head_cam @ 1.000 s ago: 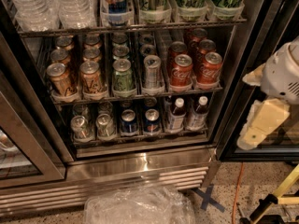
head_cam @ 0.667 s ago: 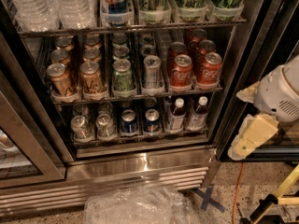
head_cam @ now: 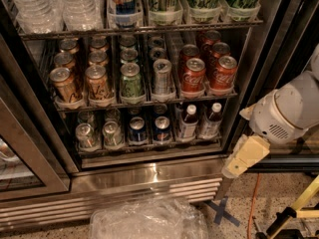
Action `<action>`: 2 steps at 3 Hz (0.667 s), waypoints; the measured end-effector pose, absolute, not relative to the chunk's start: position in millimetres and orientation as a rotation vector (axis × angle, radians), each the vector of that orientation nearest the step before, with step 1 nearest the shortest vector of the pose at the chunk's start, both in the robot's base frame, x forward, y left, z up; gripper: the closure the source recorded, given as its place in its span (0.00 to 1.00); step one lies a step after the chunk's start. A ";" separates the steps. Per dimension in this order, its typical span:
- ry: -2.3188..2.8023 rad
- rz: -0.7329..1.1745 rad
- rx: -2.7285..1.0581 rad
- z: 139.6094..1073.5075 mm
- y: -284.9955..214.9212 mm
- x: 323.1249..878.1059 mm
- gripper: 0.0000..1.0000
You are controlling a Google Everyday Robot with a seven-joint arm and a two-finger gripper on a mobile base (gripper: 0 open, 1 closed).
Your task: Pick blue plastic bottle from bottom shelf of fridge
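Note:
The blue plastic bottle (head_cam: 188, 123) stands upright on the bottom shelf (head_cam: 149, 147) of the fridge (head_cam: 149, 180), second lane from the right. It has a white cap and a blue-and-white label. A similar white-capped bottle with a darker label (head_cam: 211, 120) stands just right of it. My gripper (head_cam: 239, 163), cream-coloured on a white arm, hangs outside the fridge at the lower right. It points down-left, level with the steel base and right of the bottles, touching nothing.
Short blue cans (head_cam: 149, 129) and silver cans (head_cam: 98, 133) fill the shelf's left lanes. Red cola cans (head_cam: 207, 71) sit on the rack above. A crumpled clear plastic bag (head_cam: 149, 219) lies on the floor in front. A glass door (head_cam: 30, 163) stands at left, and a yellow-black object (head_cam: 294, 210) at bottom right.
My arm and gripper have moved left and down, from beside the right door frame toward the lower right corner of the fridge opening. The bottles and cans have not moved.

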State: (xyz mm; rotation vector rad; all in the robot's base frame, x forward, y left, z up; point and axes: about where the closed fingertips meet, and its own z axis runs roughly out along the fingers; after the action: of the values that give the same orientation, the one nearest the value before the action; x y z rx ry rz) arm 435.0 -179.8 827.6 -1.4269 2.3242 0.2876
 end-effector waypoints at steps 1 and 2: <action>2.334 0.303 -1.383 813.8 -170.8 432.5 0.00; 2.393 0.347 -1.272 775.0 -155.3 425.1 0.00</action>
State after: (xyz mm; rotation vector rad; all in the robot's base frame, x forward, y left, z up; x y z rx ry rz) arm 425.1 -155.3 775.0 -1.2720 2.3932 0.3470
